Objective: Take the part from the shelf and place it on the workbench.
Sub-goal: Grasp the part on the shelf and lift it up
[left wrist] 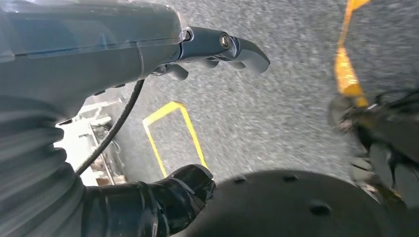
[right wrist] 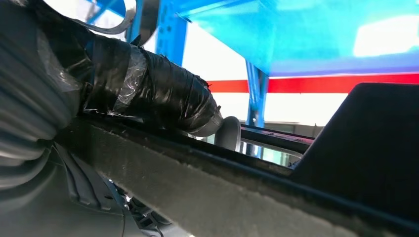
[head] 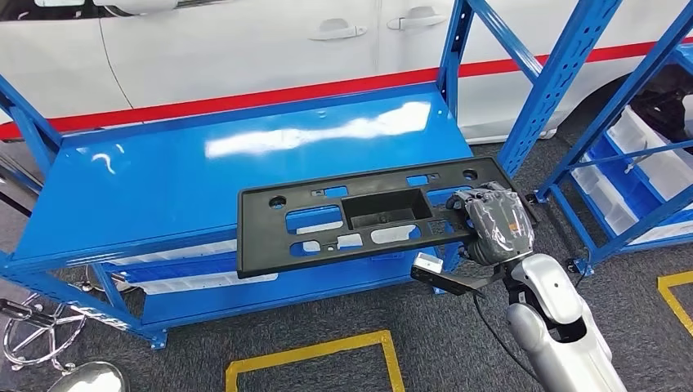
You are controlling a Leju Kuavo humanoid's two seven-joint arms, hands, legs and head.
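The part point(head: 327, 220) is a long flat black plastic panel with a rectangular recess and several cut-outs. It hangs level over the front edge of the blue shelf top point(head: 163, 180). My right hand point(head: 493, 224), wrapped in black tape, grips the panel's right end. In the right wrist view the taped thumb point(right wrist: 158, 94) lies across the top of the panel's edge point(right wrist: 212, 187). My left hand point(left wrist: 212, 49) hangs over the grey floor with its fingers apart and nothing in them.
A white car with a red stripe point(head: 245, 41) stands behind the shelf. Blue rack posts point(head: 556, 82) rise right of the panel, with a rack of white bins point(head: 646, 163) beyond. Yellow tape outlines point(head: 315, 355) mark the grey carpet. A metal stool base point(head: 37, 335) sits at lower left.
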